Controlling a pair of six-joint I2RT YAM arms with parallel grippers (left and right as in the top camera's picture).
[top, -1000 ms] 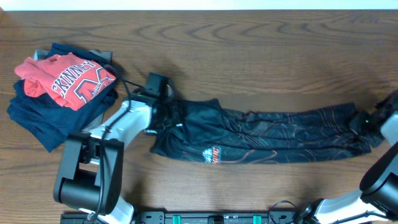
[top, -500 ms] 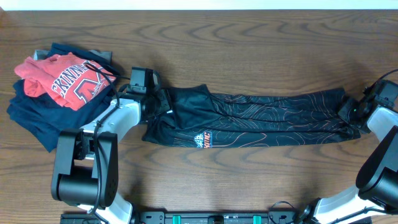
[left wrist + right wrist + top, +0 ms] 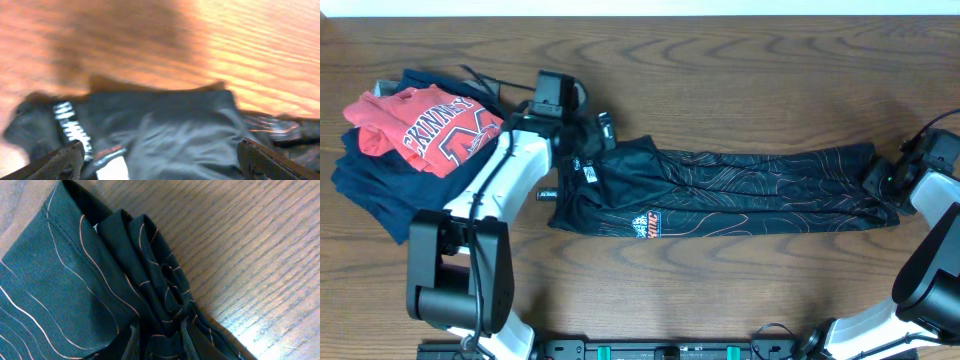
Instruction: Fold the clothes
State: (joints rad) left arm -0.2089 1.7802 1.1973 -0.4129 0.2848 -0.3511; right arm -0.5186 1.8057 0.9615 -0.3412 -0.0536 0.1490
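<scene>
Red shirt [image 3: 420, 130] with white block lettering is seen crumpled on top of a navy stack [image 3: 375, 195] (folded, edges untidy) at the left end of the wooden table [image 3: 740, 60]. Grain is shown running lengthwise. A pale strip [image 3: 640, 7] is seen along the table's far edge.

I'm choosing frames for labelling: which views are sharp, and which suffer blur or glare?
Overhead: sharp and evenly lit, black garment clear against the table. Left wrist: heavily motion-blurred, fabric detail smeared, wood washed orange-bright at upper right. Right wrist: sharp, the contour lines crisp, with pale sheen on the wood at lower right.
</scene>
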